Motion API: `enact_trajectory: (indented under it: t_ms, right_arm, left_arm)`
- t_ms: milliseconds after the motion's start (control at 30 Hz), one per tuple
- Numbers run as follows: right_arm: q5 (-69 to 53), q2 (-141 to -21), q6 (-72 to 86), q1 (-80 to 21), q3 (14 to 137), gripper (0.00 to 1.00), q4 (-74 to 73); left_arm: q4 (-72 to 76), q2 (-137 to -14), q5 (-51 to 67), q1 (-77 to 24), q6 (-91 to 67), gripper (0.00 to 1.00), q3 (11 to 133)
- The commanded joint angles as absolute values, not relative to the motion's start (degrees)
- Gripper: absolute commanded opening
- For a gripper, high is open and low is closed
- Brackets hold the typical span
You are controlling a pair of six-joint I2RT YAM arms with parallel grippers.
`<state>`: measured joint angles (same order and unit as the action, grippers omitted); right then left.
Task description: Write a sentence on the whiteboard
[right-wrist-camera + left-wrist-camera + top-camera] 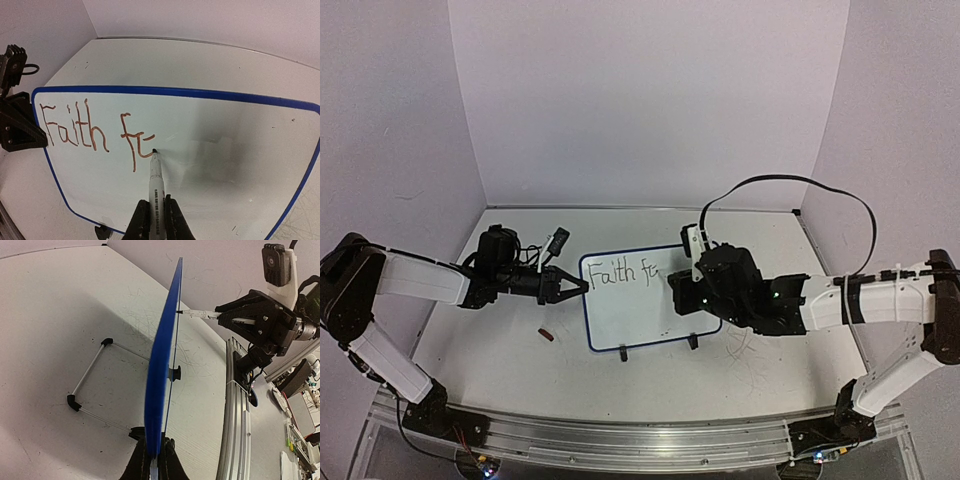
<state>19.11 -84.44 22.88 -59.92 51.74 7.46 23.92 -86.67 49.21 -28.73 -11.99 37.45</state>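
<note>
The whiteboard (pixel 645 305) stands tilted on its black feet mid-table, blue-rimmed. My left gripper (pixel 582 287) is shut on its left edge; in the left wrist view the jaws (pixel 156 460) pinch the blue rim (pixel 162 365) seen edge-on. The sentence (pixel 90 132) reads "Faith f" plus a started letter, in dark reddish strokes (pixel 620 272). My right gripper (pixel 156 220) is shut on a white marker (pixel 156 185), whose tip touches the board at the end of the last stroke. From above, the right gripper (pixel 675 290) covers the board's right part.
A small red cap-like piece (pixel 547 335) lies on the scuffed tabletop left of the board. A wire stand (pixel 92 385) props the board from behind. The aluminium rail (pixel 640 440) runs along the near edge; walls close three sides.
</note>
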Motion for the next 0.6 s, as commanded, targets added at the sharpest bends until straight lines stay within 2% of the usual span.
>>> enact_trajectory:
  t_ms: [0,567]
  right_arm:
    - [23.6,-85.1,21.7,-59.0,54.6,0.0,8.9]
    - [19.0,-83.7,23.8,-59.3,51.7,0.0,7.2]
  left_arm:
    - [22.4,-87.5,48.5,-29.4,-10.1,0.0,39.3]
    - [22.2,-87.7,48.3,-29.5,-9.8,0.0,39.4]
